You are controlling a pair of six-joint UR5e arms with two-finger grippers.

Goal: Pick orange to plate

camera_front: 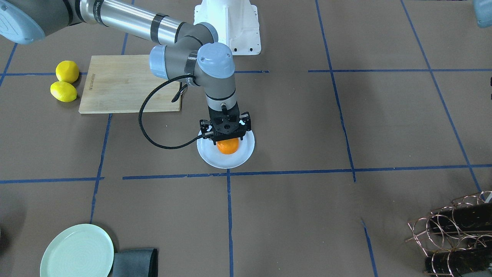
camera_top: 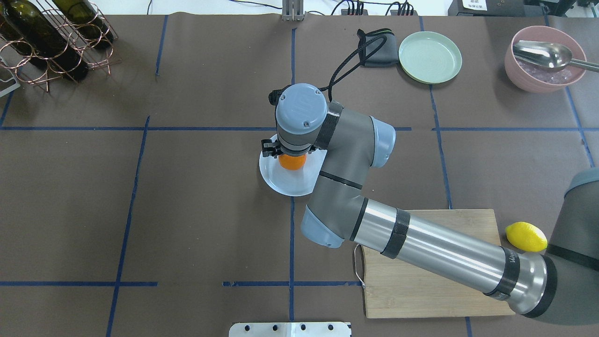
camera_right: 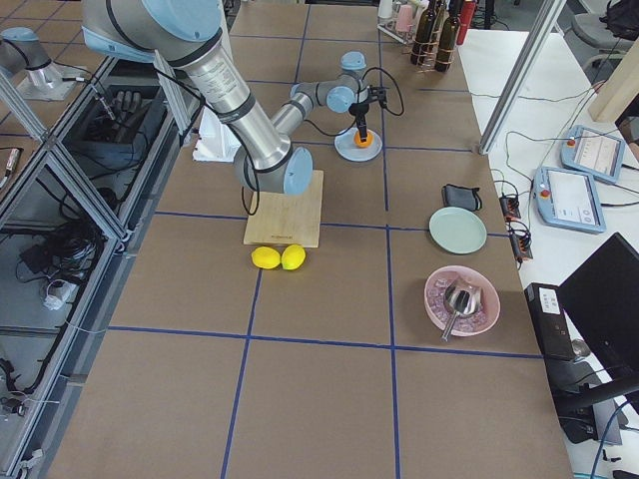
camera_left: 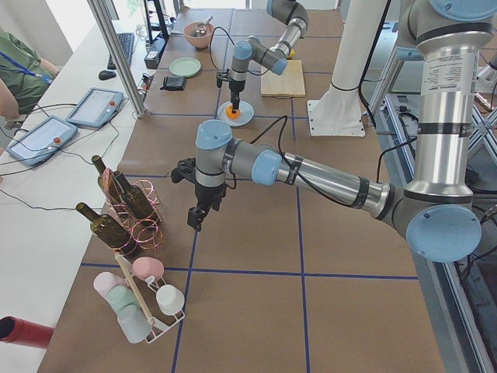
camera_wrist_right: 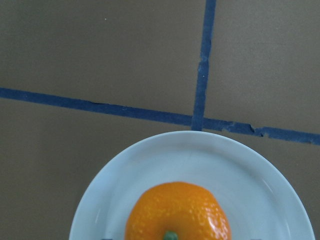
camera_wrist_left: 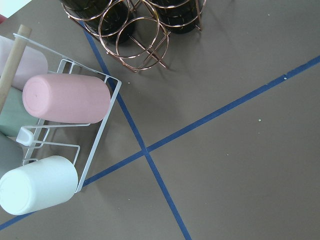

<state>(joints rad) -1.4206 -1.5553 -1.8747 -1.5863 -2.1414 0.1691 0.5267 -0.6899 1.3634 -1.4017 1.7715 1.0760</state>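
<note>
locate the small bright orange bumpy-skinned fruit (camera_wrist_right: 177, 212) near the middle of the round pale bluish-white plate (camera_wrist_right: 240, 165), stem dimple up. appears to rest on the plate surface; contact not confirmable from above. central position judged deliberate: least chance of rolling to the shallow rim.

directly above, find the black two-finger right gripper (camera_front: 226, 134), pointed straight down over the fruit. not clamped on the fruit: fingers spread apart. vertical pose judged to allow set-down and lift-off without nudging the fruit sideways.

further out, note two yellow lemons (camera_front: 67, 71) (camera_front: 63, 91), touching, just beside the pale wooden cutting board (camera_front: 127, 84), and the larger pale green plate (camera_front: 77, 252) near the table edge. well apart from the target plate; not to be confused with the task items.

note the left gripper (camera_left: 199, 220), hanging over bare table near the copper wire bottle rack (camera_left: 132, 208), presumably clear of the working arm. fingers open.
</note>
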